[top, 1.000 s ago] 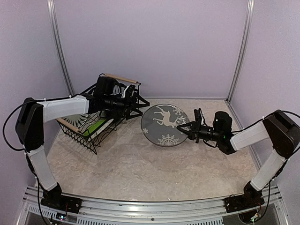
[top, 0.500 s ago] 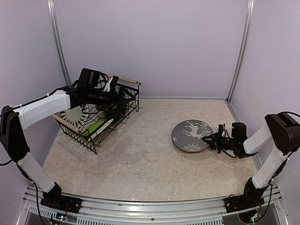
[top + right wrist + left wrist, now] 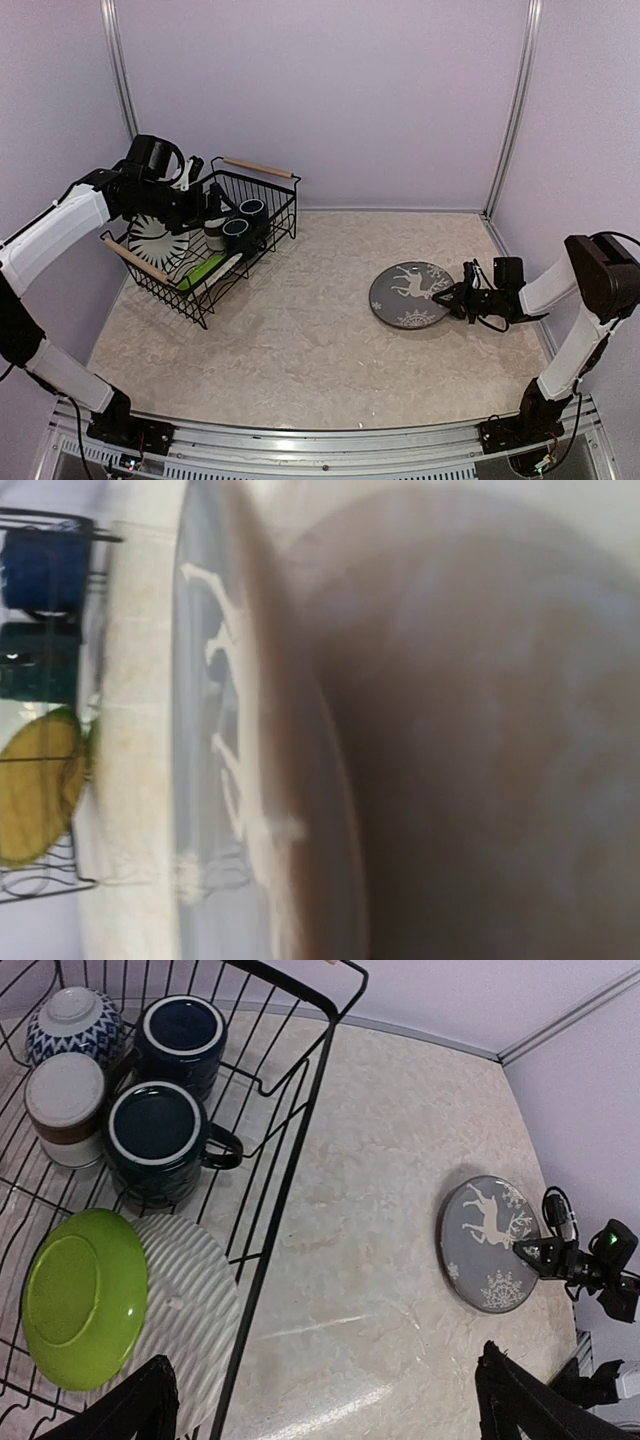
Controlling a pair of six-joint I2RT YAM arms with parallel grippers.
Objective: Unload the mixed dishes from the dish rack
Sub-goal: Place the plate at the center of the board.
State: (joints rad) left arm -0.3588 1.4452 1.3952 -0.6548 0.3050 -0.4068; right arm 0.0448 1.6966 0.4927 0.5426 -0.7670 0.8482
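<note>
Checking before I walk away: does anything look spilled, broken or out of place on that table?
Nothing is spilled or broken. The dish rack sits skewed on the table, which may be deliberate. The grey deer plate lies flat on the table, with the right end effector at its rim.

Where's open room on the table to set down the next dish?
Widest bare patch: the table between the dish rack and the grey deer plate, running forward to the near edge. Also free behind that plate. Crowded: inside the rack, and at the plate's rim where the right gripper sits.
</note>
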